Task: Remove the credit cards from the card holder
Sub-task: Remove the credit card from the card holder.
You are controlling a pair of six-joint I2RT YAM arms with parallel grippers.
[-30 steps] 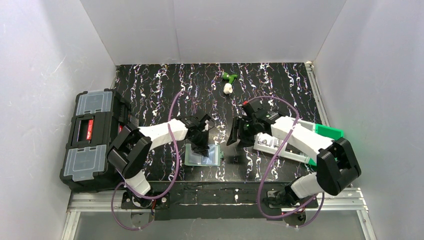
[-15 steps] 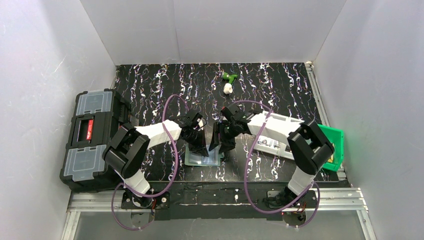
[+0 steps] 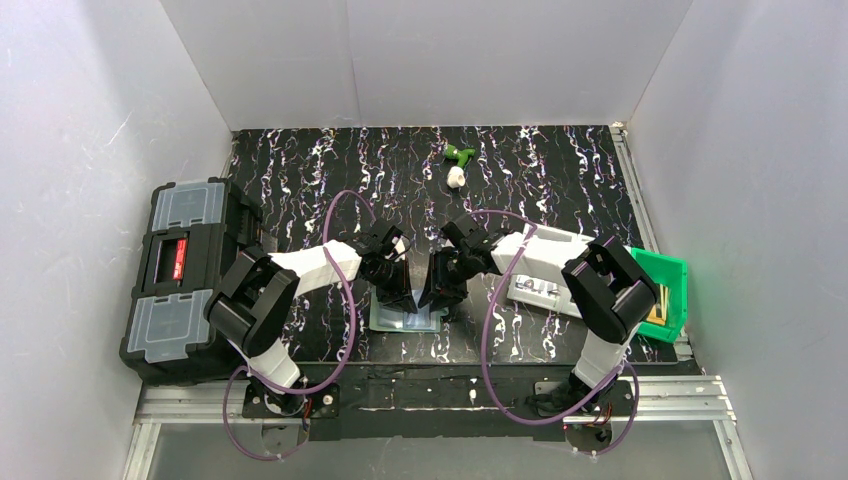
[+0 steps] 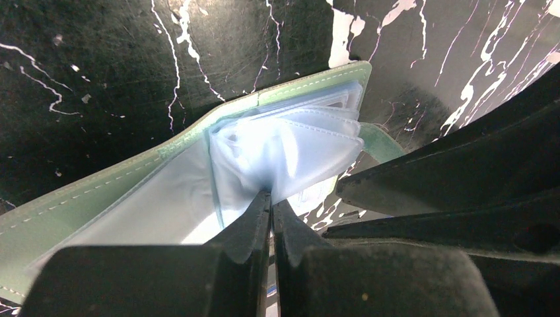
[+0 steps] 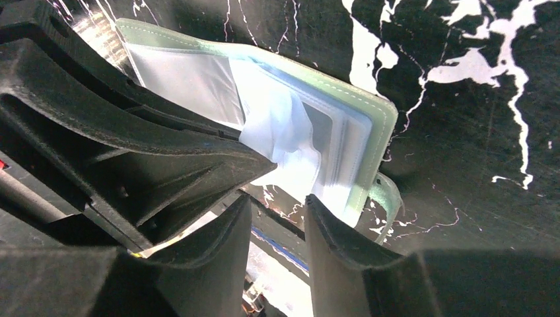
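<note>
Black, matte fingers of my left claw [image 4: 271,198] are pinched tight on the crumpled clear plastic sleeves [image 4: 290,142] of the card holder [image 4: 79,205], which lies open on the black, white-veined table [image 3: 560,170] between my two arms. My right claw [image 5: 279,198] stands partly open just over the holder's clear sleeves, gripping nothing I can make out. Only its wrist camera shows a grey oblong [image 5: 325,129] through one pocket; the left wrist camera shows the stitched pale-green cover. Only the overhead view takes in the black toolbox [image 3: 185,280] at left and the white tray [image 3: 548,272] and green bin [image 3: 668,290] at right.
</note>
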